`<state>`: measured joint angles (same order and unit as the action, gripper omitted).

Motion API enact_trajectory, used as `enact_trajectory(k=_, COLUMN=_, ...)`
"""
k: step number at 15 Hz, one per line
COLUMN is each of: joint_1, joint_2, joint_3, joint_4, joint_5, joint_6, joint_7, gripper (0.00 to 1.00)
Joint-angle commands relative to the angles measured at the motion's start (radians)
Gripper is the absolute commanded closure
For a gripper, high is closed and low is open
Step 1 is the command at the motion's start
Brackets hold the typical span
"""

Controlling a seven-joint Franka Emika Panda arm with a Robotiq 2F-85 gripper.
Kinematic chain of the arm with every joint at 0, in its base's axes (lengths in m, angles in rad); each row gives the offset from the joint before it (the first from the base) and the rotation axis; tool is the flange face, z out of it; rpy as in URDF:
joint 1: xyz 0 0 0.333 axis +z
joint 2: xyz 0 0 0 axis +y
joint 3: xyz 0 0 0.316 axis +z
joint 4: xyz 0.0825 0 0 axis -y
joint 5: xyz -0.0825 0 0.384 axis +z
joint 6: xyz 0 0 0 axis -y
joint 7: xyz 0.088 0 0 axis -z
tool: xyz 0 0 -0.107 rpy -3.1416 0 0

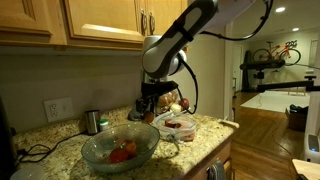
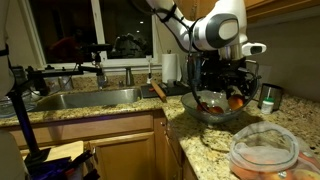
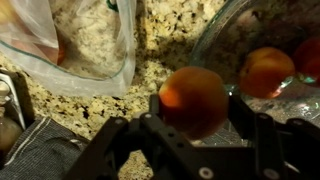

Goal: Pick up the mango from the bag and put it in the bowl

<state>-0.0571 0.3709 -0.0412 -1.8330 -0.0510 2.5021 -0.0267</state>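
Observation:
My gripper (image 3: 195,110) is shut on an orange-red mango (image 3: 193,98) and holds it above the granite counter, at the near edge of the bowl. The large clear glass bowl (image 3: 225,35) sits at the upper right of the wrist view with other orange and red fruit (image 3: 265,70) inside. It shows in both exterior views (image 1: 95,152) (image 2: 195,113). The crinkly clear plastic bag (image 3: 95,45) lies at the upper left of the wrist view, and beside the bowl in an exterior view (image 1: 180,126). My gripper (image 1: 152,103) hangs between bag and bowl.
A small steel cup (image 1: 92,121) stands near the wall outlet. A sink (image 2: 85,98) and faucet lie beyond the bowl. The clear plastic bag (image 2: 265,152) sits on the counter corner. Wooden cabinets hang above.

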Motion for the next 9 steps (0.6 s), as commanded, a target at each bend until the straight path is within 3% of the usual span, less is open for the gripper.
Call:
enact_trajectory(k=1, joint_1=-0.025, joint_2=-0.036, joint_3=0.037, joint_4=-0.021, joint_5=0.065, joint_6=-0.006, joint_7=-0.092, gripper=0.56)
enact_trajectory(k=9, joint_1=-0.113, joint_2=0.015, joint_3=0.066, joint_4=0.114, joint_5=0.228, joint_6=-0.172, joint_7=-0.332, gripper=0.56)
